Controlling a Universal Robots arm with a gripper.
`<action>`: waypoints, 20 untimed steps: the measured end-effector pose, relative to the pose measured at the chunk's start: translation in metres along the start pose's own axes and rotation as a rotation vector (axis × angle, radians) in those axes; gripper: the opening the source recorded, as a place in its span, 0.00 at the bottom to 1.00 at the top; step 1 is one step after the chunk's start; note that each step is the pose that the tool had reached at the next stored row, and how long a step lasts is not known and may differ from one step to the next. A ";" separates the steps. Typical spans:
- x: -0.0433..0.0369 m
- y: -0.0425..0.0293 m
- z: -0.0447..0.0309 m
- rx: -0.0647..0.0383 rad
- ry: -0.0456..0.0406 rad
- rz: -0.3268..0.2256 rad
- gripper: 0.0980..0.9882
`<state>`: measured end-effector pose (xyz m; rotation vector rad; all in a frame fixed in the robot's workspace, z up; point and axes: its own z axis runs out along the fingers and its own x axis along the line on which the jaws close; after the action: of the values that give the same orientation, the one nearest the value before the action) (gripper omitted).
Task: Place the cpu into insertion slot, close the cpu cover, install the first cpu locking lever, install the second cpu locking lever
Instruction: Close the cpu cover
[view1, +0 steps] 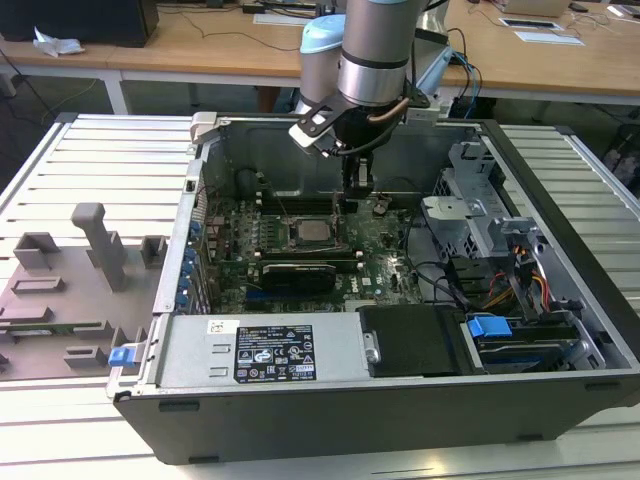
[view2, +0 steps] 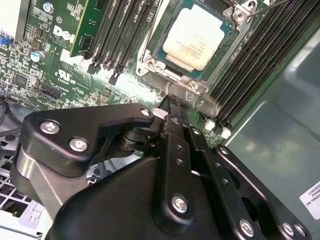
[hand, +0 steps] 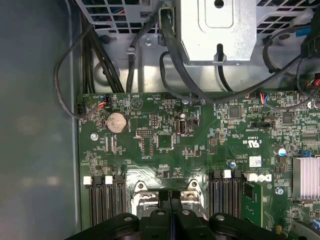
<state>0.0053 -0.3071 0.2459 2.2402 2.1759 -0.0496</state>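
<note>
Your gripper (view1: 357, 186) hangs low inside the open computer case (view1: 330, 420), over the green motherboard (view1: 385, 250) and near the cpu (view2: 195, 37), a bit toward the exterior view's right of it. The fingers (hand: 165, 202) are clenched tight together with just a thin seam between them, and I can't see anything pinched in there. In the second wrist view the tip sits just beside one corner of the insertion slot (view2: 148, 63), though I can't tell if it's actually touching the metal. The cpu itself is already seated, lying flat and square in the socket with its pale top facing up. The cpu cover (view2: 172, 65) doesn't look clamped down, but I can't tell whether it's raised or closed over the chip. Long black memory slots (view2: 265, 60) run along both sides of the socket. In the first wrist view there's a round coin battery (hand: 116, 121) on the board, well apart from the fingers, and black cables (hand: 170, 45) looping down past the board's edge.
</note>
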 end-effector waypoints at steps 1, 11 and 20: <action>0.0000 -0.0003 0.0000 0.000 0.0000 0.000 0.01; 0.0000 -0.0042 0.0030 0.000 0.0002 0.000 0.01; 0.0000 -0.0068 0.0064 0.000 0.0001 0.000 0.01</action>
<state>-0.0016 -0.3071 0.2396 2.2401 2.1759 -0.0495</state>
